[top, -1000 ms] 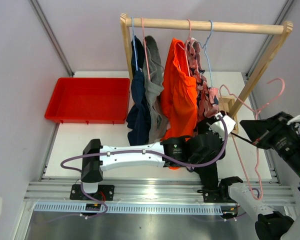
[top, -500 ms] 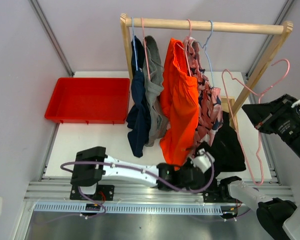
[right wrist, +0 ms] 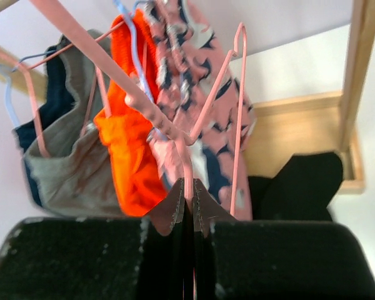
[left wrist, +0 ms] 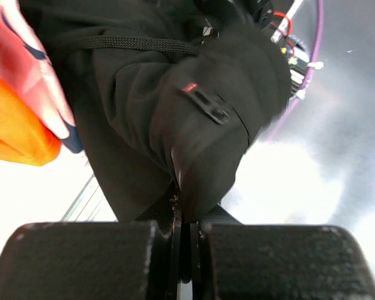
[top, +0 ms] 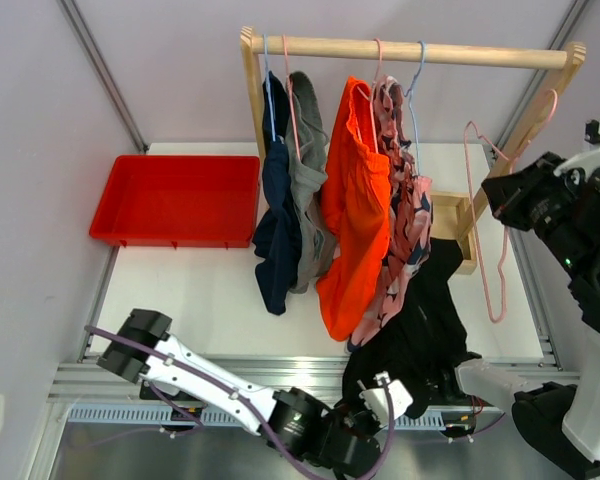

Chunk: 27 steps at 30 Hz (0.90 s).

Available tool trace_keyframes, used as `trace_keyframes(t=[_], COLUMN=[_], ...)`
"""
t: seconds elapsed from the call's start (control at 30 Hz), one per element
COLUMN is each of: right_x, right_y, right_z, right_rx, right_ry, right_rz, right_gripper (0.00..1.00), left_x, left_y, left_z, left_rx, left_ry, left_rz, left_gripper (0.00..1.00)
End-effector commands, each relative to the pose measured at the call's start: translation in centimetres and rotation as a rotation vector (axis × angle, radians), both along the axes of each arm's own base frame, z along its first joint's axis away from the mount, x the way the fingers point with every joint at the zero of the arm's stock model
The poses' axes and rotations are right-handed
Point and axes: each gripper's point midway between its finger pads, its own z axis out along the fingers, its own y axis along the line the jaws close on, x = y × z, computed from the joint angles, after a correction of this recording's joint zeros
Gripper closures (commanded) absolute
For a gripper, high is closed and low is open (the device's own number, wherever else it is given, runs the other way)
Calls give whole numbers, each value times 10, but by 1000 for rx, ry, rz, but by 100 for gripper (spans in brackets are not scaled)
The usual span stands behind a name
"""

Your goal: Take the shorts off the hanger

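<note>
The black shorts (top: 420, 320), soft dark cloth with a braided drawstring, are off any hanger and lie stretched from beside the foot of the wooden rack down across the near edge of the white table (top: 200, 290). Their lower end is bunched and pinched between the closed fingers of the left gripper (left wrist: 186, 219), which sits low in front of the table with the cloth wrapped over its tips. Just beside the black shorts hang the pink shorts with a dark navy pattern (top: 405, 210), then the bright orange shorts (top: 355, 220), the grey shorts (top: 305, 190) and the navy blue shorts (top: 275, 220), all suspended on thin wire hangers from the round wooden rail (top: 410, 50). The hem of the pink pair touches the black cloth. To the right, the right gripper (right wrist: 187, 190) is clamped tight on a bare pink wire hanger (right wrist: 112, 78), holding it up near the slanted right post of the rack, apart from the black shorts. A shallow red plastic tray (top: 175, 200) rests on the table's left side, well apart from the hanging clothes.
</note>
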Motion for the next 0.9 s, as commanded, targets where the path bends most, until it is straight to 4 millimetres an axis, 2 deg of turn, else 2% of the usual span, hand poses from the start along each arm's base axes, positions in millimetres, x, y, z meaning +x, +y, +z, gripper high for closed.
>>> trace_keyframes(t=[0.0,0.03,0.07,0.13,0.17,0.23,0.3,0.37,0.4,0.47,0.5,0.6,0.73,0.77,0.8,0.83,0.87], right_x=[46,56,71,89,105,125,148,165,181,196,211,237,248,248,250,242,239], right_y=[-6,-4,-2,-3,-3,-10,-11,-19,-18,-22,-21,-20,-16,-15,-15,-14,-15], right_z=[18,24,20,28,23,29,25,30,27,23,17,6,-11,-16,-33,-32,-36], right_rx=[-67,-63,-80,-82,-100,-95,-87,-66,-50,-43,-40,-38,-36,-35,-37,-33,-30], right_ry=[-92,-115,-105,-143,-131,-160,-154,-182,-181,-180,-175,-165,-128,-116,-78,-83,-82], right_rz=[-76,-81,-86,-106,-116,-153,-156,-181,-187,-199,-201,-192,-172,-168,-165,-158,-158], right_gripper=[100,100,100,100,100,100,100,100,100,100,100,100,100,100,100,100,100], left_x=[5,6,4,9,9,16,20,25,29,34,36,40,42,43,45,46,47], left_y=[17,22,29,42,50,67,82,94,101,110,114,120,123,124,125,127,129], left_z=[62,66,79,84,92,90,91,79,81,71,73,71,83,92,96,97,109], left_rx=[-119,-123,-150,-150,-176,-159,-168,-160,-165,-160,-165,-162,-173,-178,-178,-172,-180], left_ry=[12,5,13,-6,15,-3,13,20,30,39,44,41,41,43,40,36,37], left_rz=[75,77,70,82,91,115,128,147,157,179,185,194,202,205,210,215,216], left_gripper=[100,100,100,100,100,100,100,100,100,100,100,100,100,100,100,100,100])
